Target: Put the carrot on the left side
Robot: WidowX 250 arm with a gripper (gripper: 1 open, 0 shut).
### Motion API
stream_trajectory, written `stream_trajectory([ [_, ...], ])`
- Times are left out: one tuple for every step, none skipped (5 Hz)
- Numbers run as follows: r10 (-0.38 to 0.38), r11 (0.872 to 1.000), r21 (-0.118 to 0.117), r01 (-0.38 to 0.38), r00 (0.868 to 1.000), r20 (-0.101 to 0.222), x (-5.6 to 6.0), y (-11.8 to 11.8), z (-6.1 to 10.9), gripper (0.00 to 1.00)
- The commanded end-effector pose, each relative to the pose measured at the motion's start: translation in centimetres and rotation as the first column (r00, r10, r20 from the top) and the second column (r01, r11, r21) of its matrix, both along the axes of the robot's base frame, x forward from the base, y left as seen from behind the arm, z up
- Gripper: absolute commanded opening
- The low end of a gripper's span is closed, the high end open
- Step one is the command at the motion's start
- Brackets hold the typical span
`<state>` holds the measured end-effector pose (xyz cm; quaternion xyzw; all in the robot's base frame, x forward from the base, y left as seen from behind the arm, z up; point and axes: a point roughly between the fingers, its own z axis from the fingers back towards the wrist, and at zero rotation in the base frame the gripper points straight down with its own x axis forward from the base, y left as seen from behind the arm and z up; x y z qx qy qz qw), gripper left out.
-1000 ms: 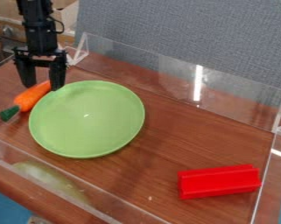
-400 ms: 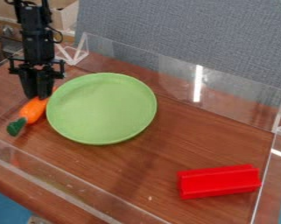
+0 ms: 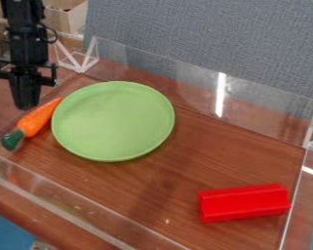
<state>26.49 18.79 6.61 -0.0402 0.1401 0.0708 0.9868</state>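
Since the frame a second ago, the small orange tapered toy carrot (image 3: 32,121) with its dark green stub top is lying in about the same place, the round light green plastic plate (image 3: 114,119) is sitting farther right than it did then, and the black robot gripper (image 3: 24,101) is now standing nearer the left edge with its jaws drawn together rather than spread. That carrot is resting on the brown wood-grain tabletop (image 3: 211,146) just left of the plate, tilted with its orange end pointing up to the right and its green stub toward the near left corner. The gripper is hanging almost straight down just left of the carrot; whether its tips are touching the carrot is hard to say, since they are dark and small here. Clear acrylic walls (image 3: 185,76) are enclosing the tabletop. Well apart, near the right front, a red rectangular block (image 3: 245,202) is lying flat.
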Motion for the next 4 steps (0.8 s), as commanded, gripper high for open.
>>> stream_trajectory([
  [-0.045, 0.998, 0.05, 0.042, 0.998, 0.05, -0.9, 0.8, 2.3, 1.0],
  [-0.058, 0.996, 0.071, 0.052, 0.995, 0.086, -0.5, 0.0, 4.3, 1.0],
  [-0.124, 0.989, 0.099, 0.11, 0.98, 0.156, 0.2, -0.3, 6.7, 1.0],
  [-0.191, 0.978, 0.128, 0.166, 0.959, 0.208, 0.7, -0.5, 8.1, 1.0],
])
